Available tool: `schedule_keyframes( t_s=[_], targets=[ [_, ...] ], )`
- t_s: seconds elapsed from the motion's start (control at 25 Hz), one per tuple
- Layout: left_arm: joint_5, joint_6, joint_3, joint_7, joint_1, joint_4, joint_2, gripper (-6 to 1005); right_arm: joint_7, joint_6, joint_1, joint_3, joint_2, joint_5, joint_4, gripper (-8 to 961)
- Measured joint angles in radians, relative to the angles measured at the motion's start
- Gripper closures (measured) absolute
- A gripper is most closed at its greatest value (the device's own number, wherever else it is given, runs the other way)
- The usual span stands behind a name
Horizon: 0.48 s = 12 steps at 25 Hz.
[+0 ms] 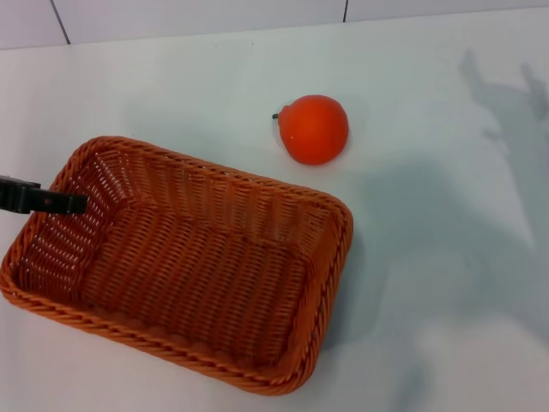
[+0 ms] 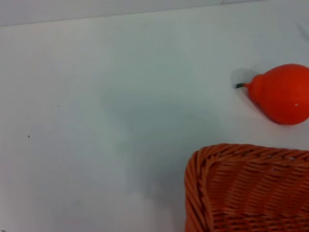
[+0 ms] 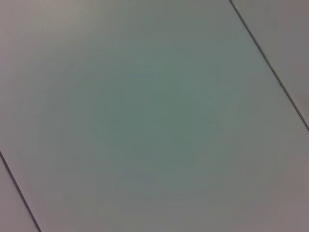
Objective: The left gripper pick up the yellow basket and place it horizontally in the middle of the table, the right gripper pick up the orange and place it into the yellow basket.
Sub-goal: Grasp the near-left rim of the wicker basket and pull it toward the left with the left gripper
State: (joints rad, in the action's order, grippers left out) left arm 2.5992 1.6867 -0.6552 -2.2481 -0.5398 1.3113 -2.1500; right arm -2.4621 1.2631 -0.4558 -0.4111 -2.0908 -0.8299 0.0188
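Observation:
The yellow basket [image 1: 184,257], orange-brown and woven, rests on the white table [image 1: 429,257] at the left, lying slanted. It is empty. The orange [image 1: 314,129] sits on the table behind the basket's right end, apart from it. A slim black finger of my left gripper [image 1: 43,200] reaches in from the left edge over the basket's left rim. In the left wrist view a corner of the basket [image 2: 246,188] and the orange [image 2: 282,93] show. My right gripper is out of view; only its shadow falls on the table at the right.
A wall with tile seams [image 1: 197,17] runs along the table's far edge. The right wrist view shows only a plain surface with thin dark seams [image 3: 270,67].

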Motion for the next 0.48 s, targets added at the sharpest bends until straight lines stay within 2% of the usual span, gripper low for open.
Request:
schedule_keyframes(
  t_s=[0.16, 0.48],
  targets=[
    [0.035, -0.027, -0.028, -0.008, -0.007, -0.011, -0.009, 122, 0.000, 0.000, 0.003, 0.000, 0.000, 0.000, 0.000, 11],
    [0.102, -0.077, -0.104, -0.058, -0.010, -0.035, -0.010, 139, 0.000, 0.000, 0.009, 0.004, 0.000, 0.000, -0.001, 12]
  ],
)
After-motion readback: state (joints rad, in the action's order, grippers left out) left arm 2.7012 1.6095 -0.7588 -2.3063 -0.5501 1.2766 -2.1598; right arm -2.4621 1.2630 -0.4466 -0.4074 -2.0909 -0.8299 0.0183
